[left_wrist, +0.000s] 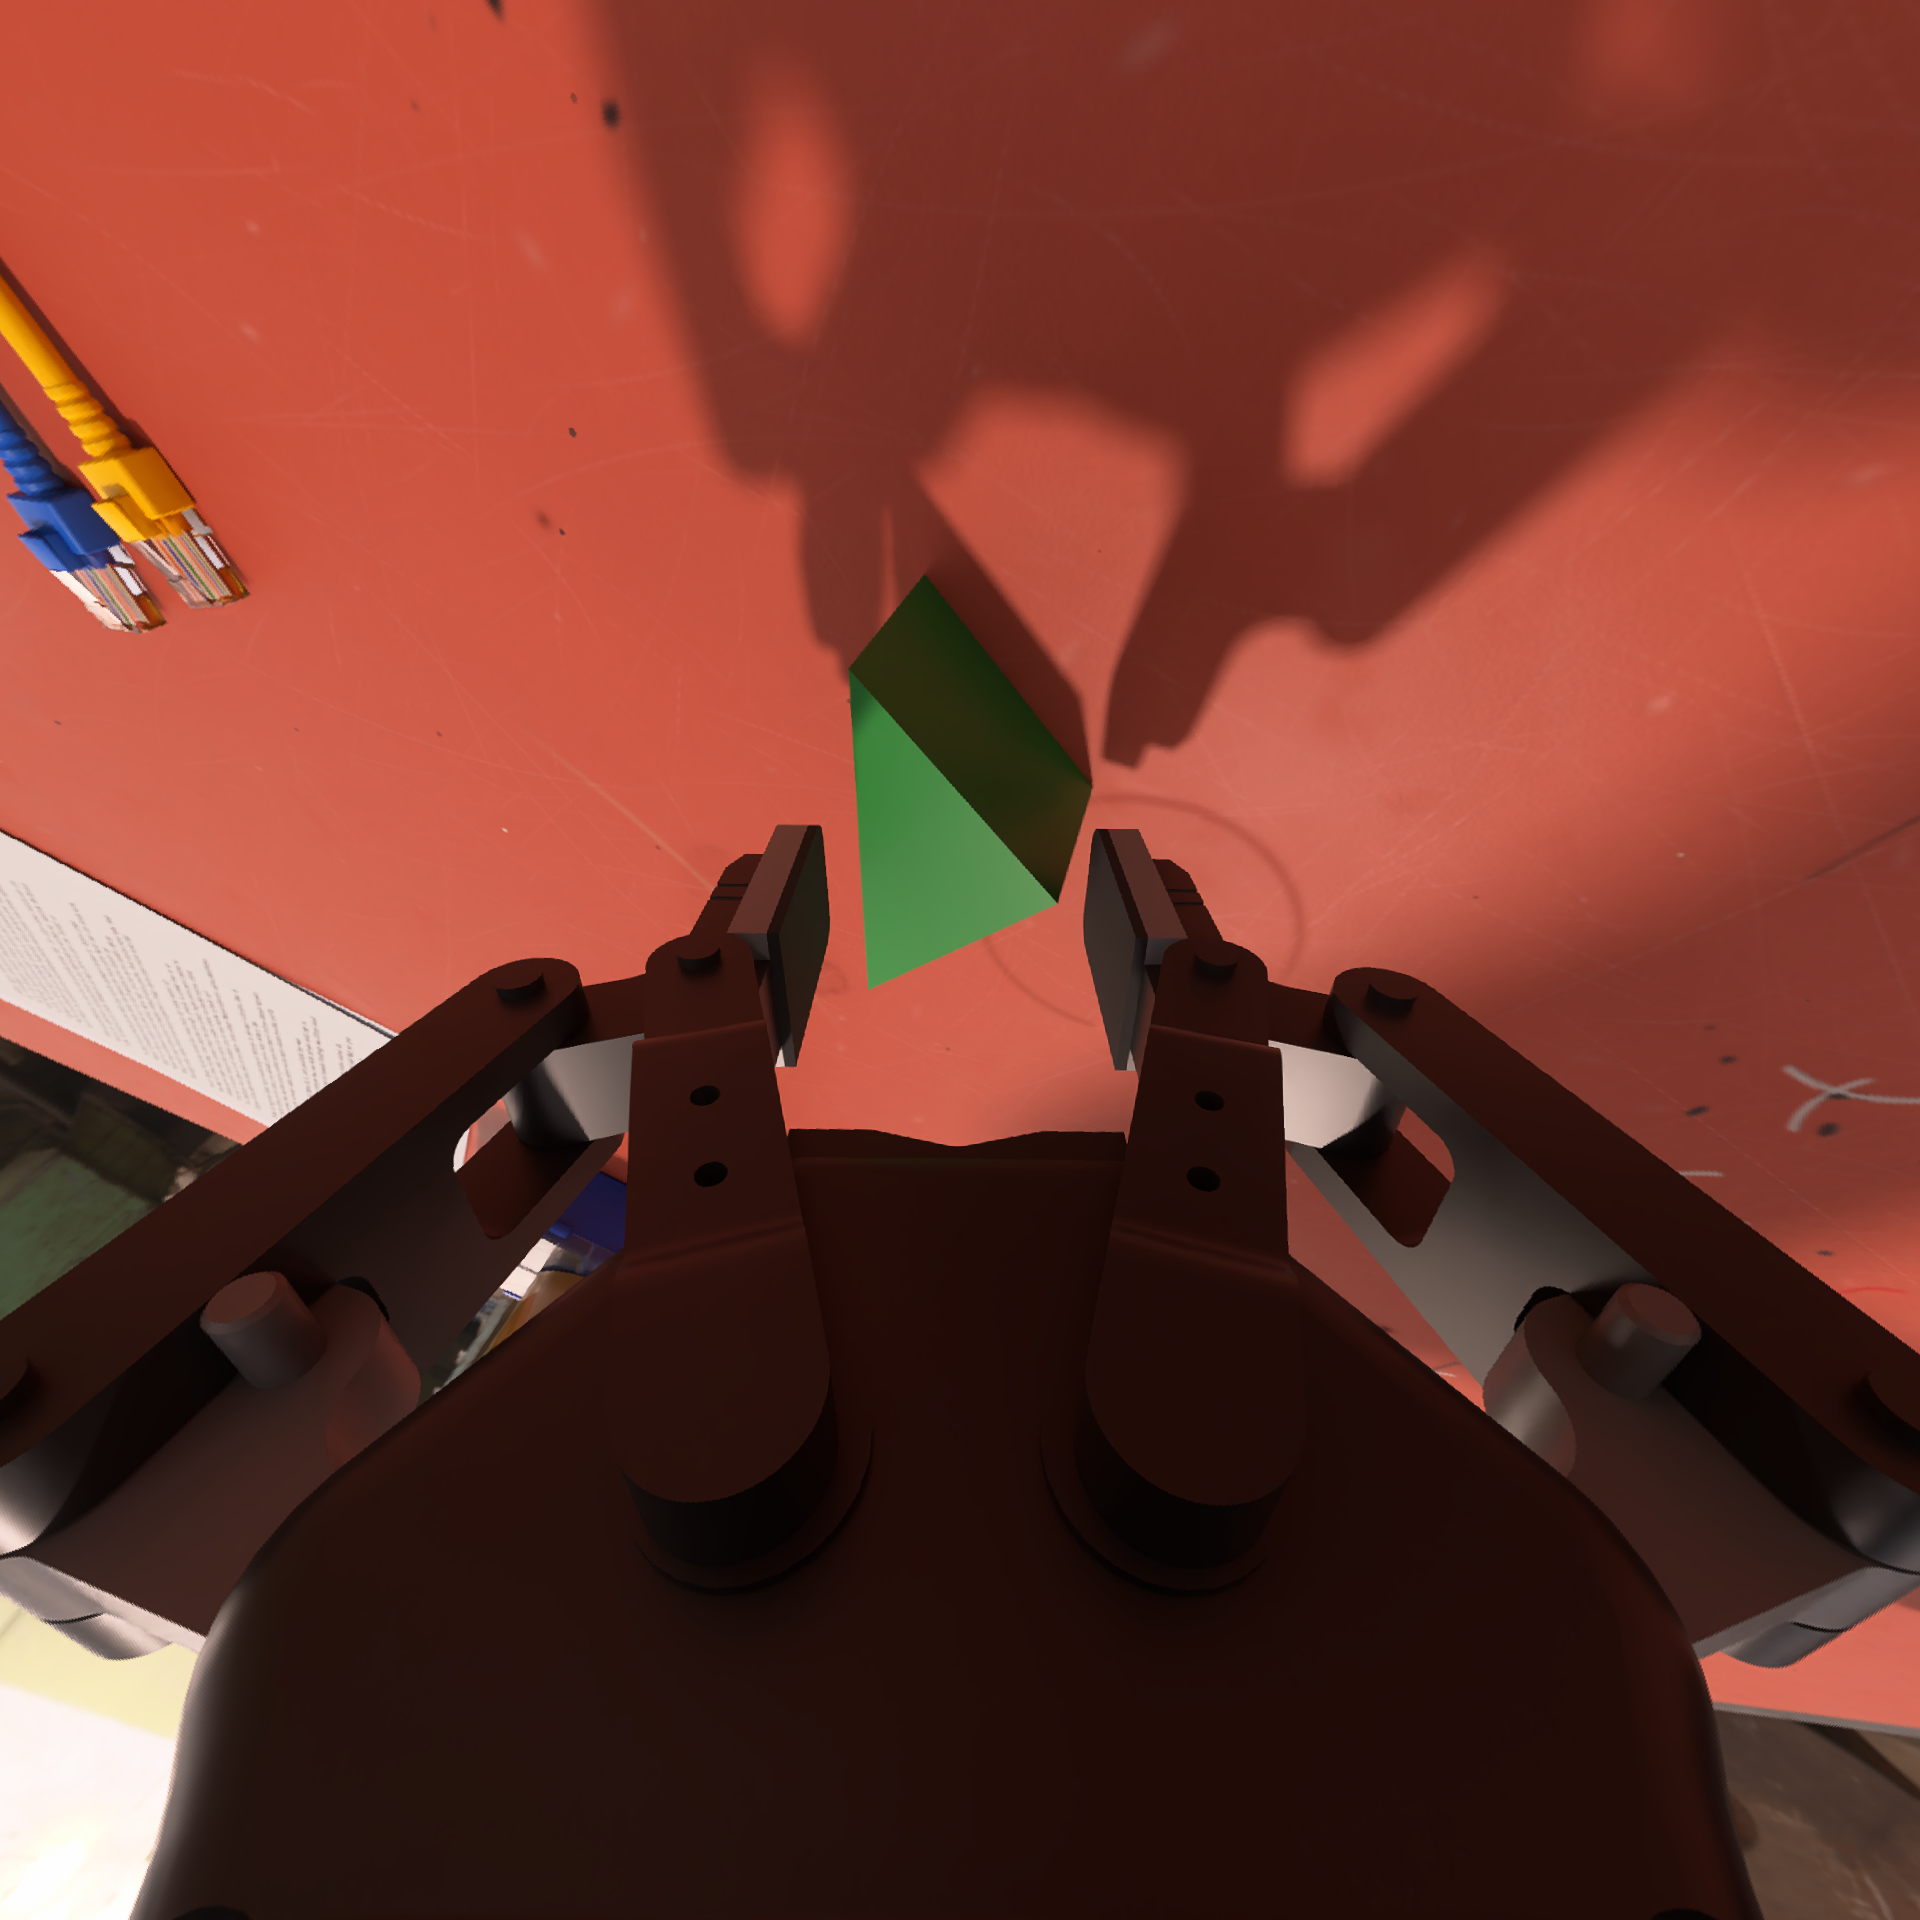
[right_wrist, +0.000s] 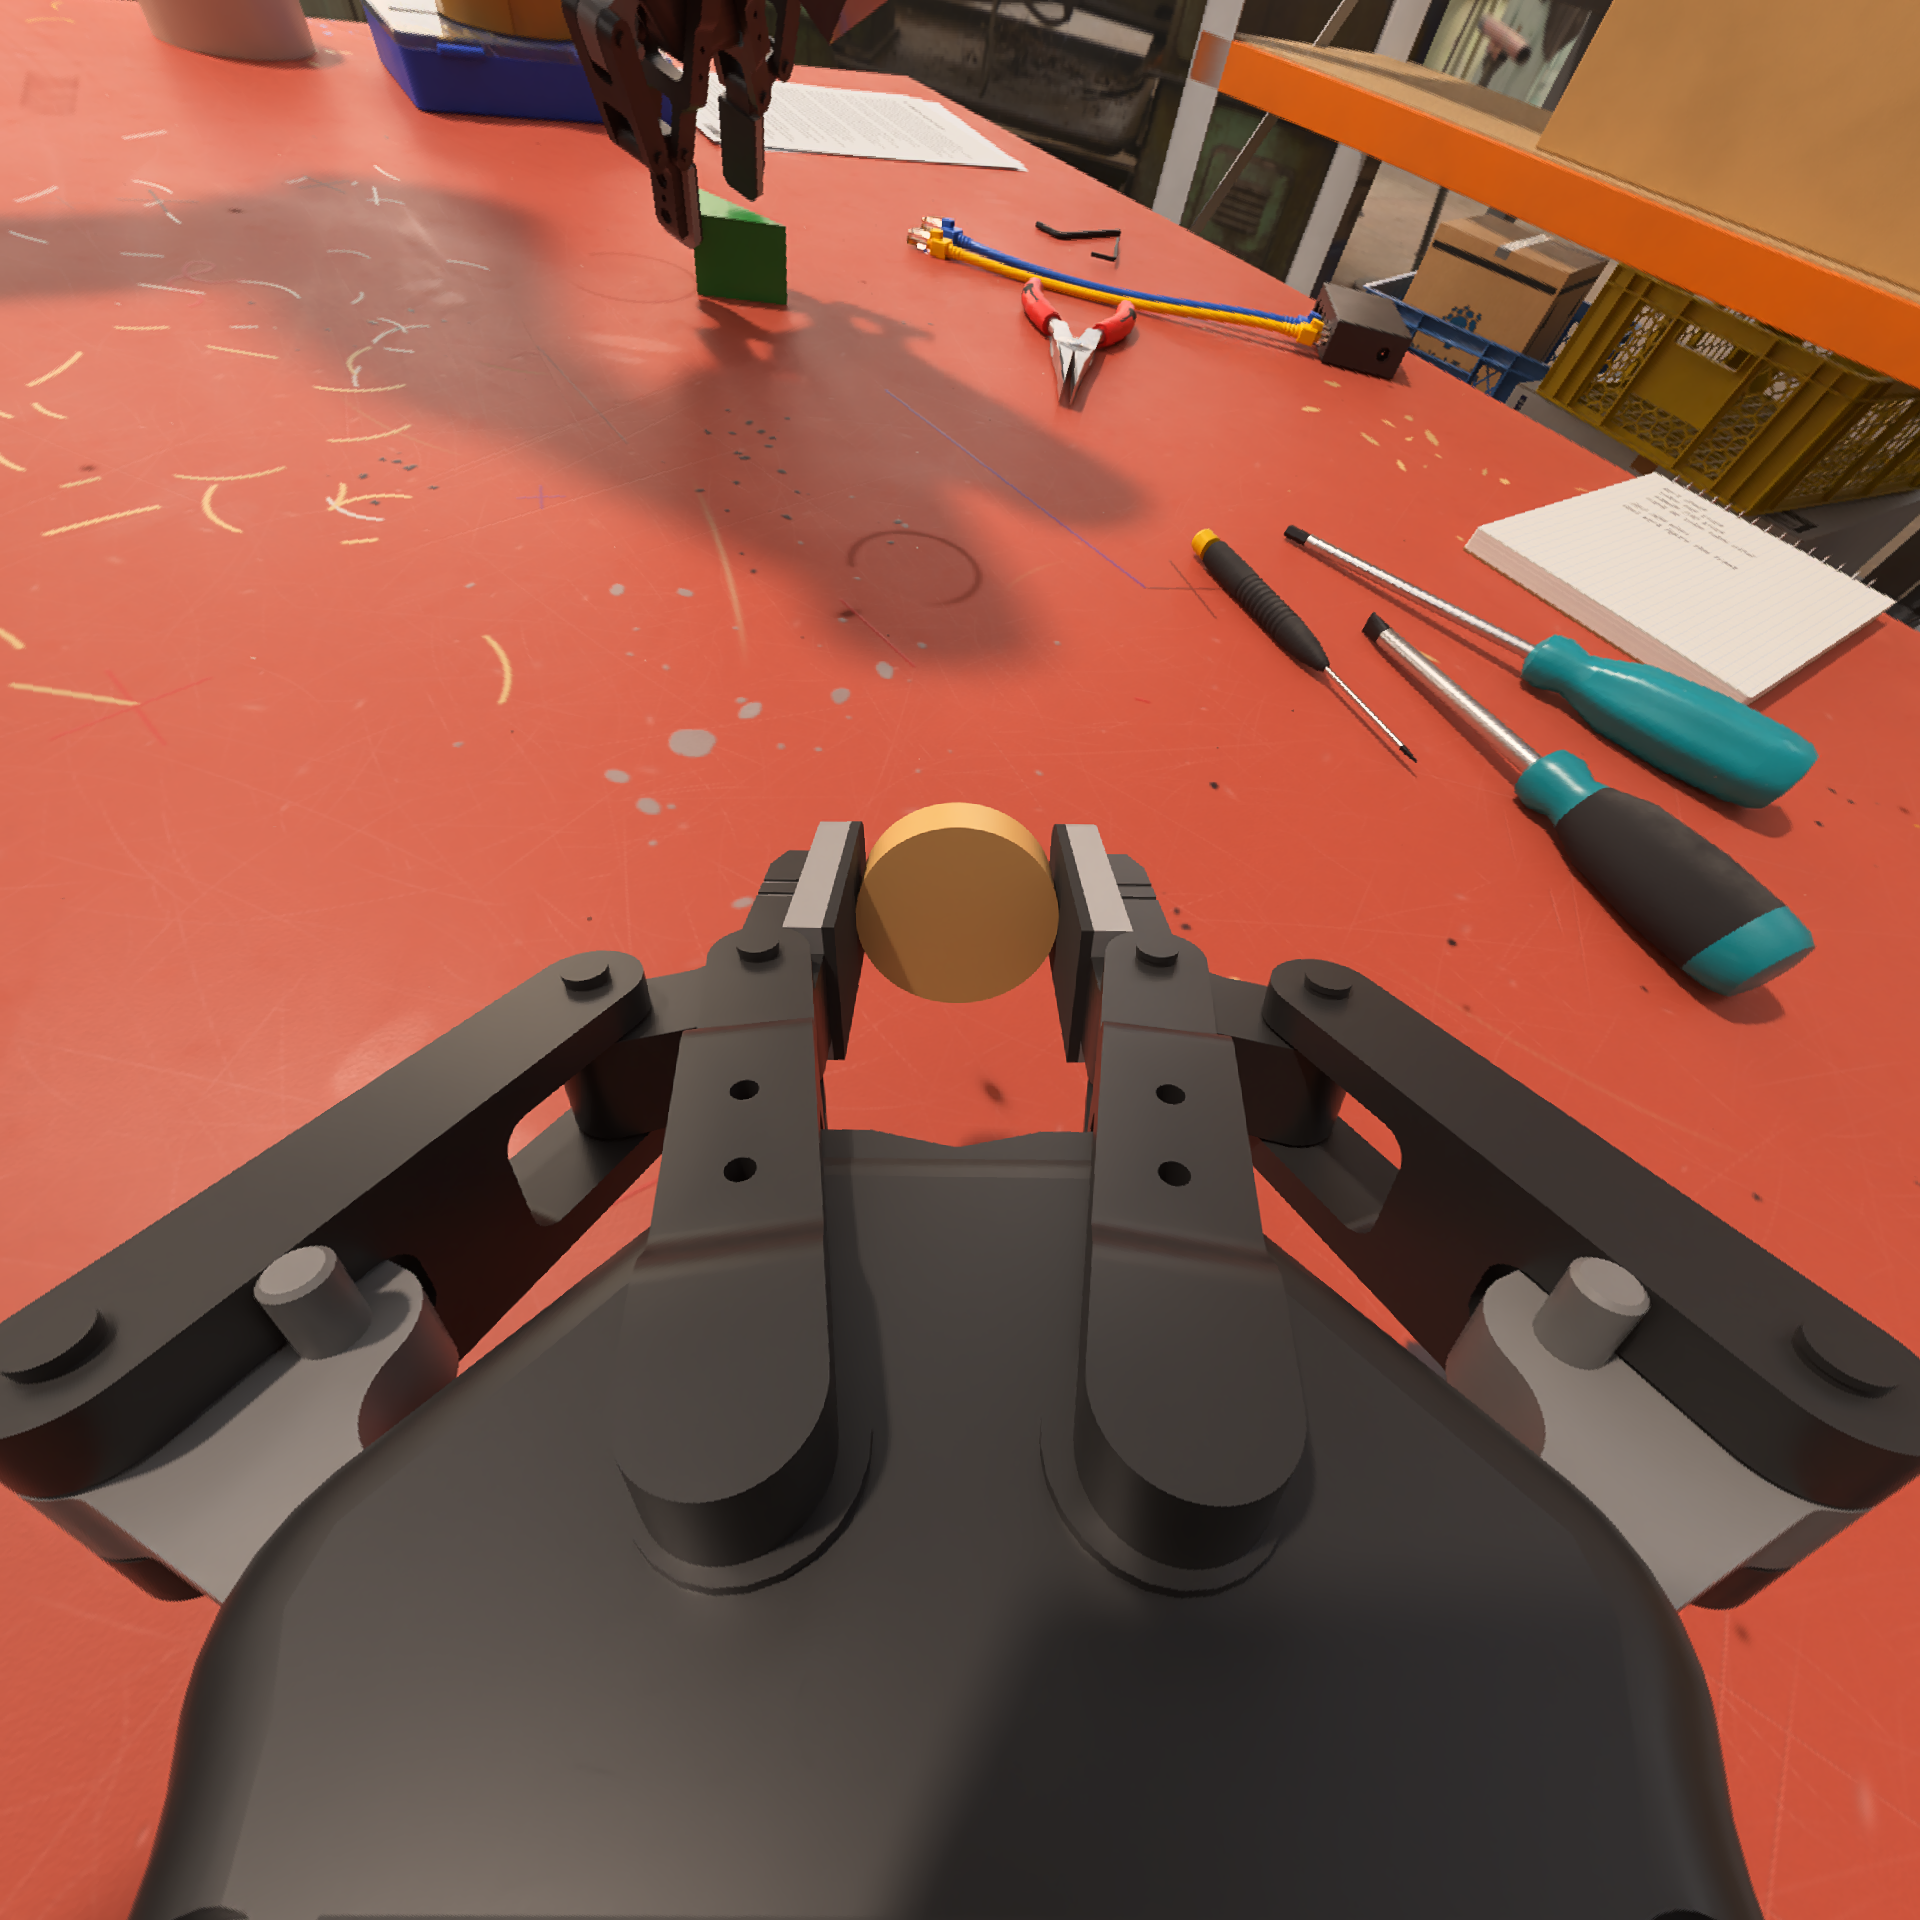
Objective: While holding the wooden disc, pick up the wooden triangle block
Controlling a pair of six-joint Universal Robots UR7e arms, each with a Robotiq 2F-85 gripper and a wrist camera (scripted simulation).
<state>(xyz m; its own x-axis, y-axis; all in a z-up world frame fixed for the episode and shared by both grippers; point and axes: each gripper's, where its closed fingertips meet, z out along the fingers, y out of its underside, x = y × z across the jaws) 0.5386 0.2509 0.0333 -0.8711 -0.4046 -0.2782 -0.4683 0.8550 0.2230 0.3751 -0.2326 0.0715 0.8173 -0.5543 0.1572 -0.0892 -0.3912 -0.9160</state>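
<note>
The green triangle block (left_wrist: 951, 790) lies on the red table. My left gripper (left_wrist: 956, 894) is open just above it, one finger on each side, not touching. In the right wrist view the block (right_wrist: 743, 255) sits far off with the left gripper (right_wrist: 717, 197) right over it. My right gripper (right_wrist: 956, 904) is shut on the tan wooden disc (right_wrist: 956, 904) and holds it above the table, its flat face toward the camera.
Blue and yellow cables (left_wrist: 114, 499) (right_wrist: 1122, 286) and a printed sheet (left_wrist: 156, 987) lie near the block. Red pliers (right_wrist: 1075, 343), three screwdrivers (right_wrist: 1662, 717), a notepad (right_wrist: 1683, 582) and a small dark box (right_wrist: 1361, 332) lie to the right. A blue case (right_wrist: 488, 73) stands far back.
</note>
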